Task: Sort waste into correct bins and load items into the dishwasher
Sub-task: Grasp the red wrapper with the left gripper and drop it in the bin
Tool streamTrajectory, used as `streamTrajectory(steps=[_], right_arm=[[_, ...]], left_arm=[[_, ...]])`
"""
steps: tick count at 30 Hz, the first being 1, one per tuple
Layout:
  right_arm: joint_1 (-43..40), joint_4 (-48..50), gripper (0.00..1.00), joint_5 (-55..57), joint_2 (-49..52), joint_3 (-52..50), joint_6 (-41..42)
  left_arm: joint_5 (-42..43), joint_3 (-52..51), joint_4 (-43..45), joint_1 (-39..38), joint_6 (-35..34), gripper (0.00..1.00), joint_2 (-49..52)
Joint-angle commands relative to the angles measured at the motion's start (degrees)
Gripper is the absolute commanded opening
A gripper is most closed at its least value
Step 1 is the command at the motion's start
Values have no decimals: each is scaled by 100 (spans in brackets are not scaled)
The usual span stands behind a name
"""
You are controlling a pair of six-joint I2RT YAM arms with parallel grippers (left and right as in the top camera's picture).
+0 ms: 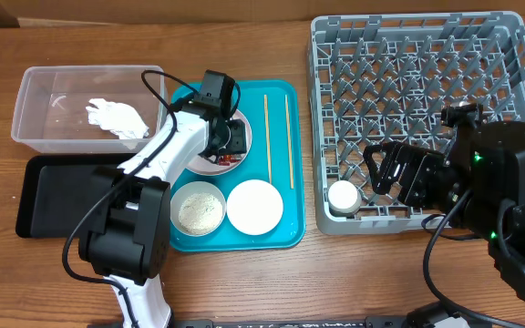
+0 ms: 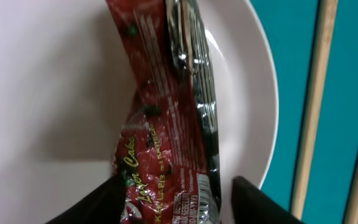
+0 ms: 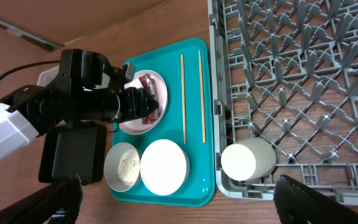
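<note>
A red snack wrapper (image 2: 166, 124) lies on the round white plate (image 2: 55, 81) on the teal tray (image 1: 279, 232). My left gripper (image 2: 178, 183) is open with a finger on each side of the wrapper; the left finger touches it. It shows over the plate in the overhead view (image 1: 231, 144). My right gripper (image 1: 377, 171) is open and empty above the front left of the grey dish rack (image 1: 315, 118). A small white cup (image 1: 343, 195) stands upside down in that corner. The crumpled napkin (image 1: 117, 118) is in the clear tub (image 1: 44, 91).
On the teal tray are a bowl of rice (image 1: 199, 210), a white bowl (image 1: 254, 206) and two chopsticks (image 1: 266, 137) side by side. The black tray (image 1: 62, 196) lies in front of the clear tub, left of the teal tray.
</note>
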Motion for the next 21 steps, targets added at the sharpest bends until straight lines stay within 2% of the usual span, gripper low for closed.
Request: streamTrajectory(steps=[1,2,4,5,6,9,14,17,21], right_arm=[[33,-9,100,-9,-61,-4,-44],[33,-17,100,-9,-61,-4,-44],[33,-31,100,-9,-63,-4,-44],[33,-37,100,-11,-63,-4,-42],[33,-39,100,-11,-63,-4,-42],[33,-42,100,-9,-63,-4,-42],[33,-42,100,-9,-63,-4,-42],[33,-61,100,-9,-63,-4,-44],[33,-92,100,-9,-61,-4,-44]], left_arm=[[98,-46,-2,26,-11,44,175],[101,-44,-7,33,-11,39,219],[98,-28,-55,46,-11,16,256],[103,-7,-83,61,-15,8,254],[98,72,-160,83,-33,4,238],[59,686,-737,208,-33,4,221],[-20,2546,-2446,479,-24,4,197],[-492,3543,-3370,595,-28,4,195],[-1637,4072,-4024,719,-232,4,195]])
